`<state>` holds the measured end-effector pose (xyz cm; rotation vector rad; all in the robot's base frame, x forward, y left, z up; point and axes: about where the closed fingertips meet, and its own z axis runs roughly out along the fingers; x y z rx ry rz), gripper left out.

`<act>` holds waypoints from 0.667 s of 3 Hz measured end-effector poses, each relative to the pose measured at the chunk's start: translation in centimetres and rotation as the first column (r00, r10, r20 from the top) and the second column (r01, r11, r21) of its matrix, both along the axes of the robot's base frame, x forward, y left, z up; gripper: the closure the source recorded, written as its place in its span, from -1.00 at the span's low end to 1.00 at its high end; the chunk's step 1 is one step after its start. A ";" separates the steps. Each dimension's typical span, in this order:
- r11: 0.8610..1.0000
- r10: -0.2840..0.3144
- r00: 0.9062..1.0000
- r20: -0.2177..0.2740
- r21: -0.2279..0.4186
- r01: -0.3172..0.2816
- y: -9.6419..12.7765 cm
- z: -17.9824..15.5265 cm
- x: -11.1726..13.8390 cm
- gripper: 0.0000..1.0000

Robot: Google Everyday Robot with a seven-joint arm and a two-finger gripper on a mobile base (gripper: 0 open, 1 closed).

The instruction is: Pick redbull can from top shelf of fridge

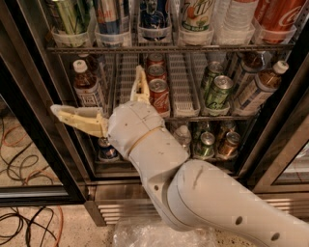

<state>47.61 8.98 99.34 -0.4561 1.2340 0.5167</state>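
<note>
The redbull can [110, 18], blue and silver with red lettering, stands second from the left on the top shelf [169, 48], in a clear plastic lane cup. Its top is cut off by the picture's edge. The fridge [34, 111] is open, with a dark door frame at the left. My gripper [96, 89] is open and empty, below the top shelf, in front of the middle shelf. One cream finger [77, 118] points left and the other [140, 86] points up beside the red cans. The gripper is below the redbull can and apart from it.
A green striped can [67, 17] and a dark blue printed can [154, 14] flank the redbull can. Bottles [87, 87], red cans [158, 94] and green cans [217, 89] fill the middle shelf. Cables [24, 159] lie on the floor at the left. The steel louvred base [120, 205] is below.
</note>
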 end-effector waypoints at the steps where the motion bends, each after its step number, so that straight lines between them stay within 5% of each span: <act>1: 1.000 -0.021 1.000 0.022 0.012 0.020 -1.4 0.1 0.3 -1.00; 2: 0.999 -0.043 0.997 0.064 0.018 0.042 -2.1 0.7 1.0 -1.00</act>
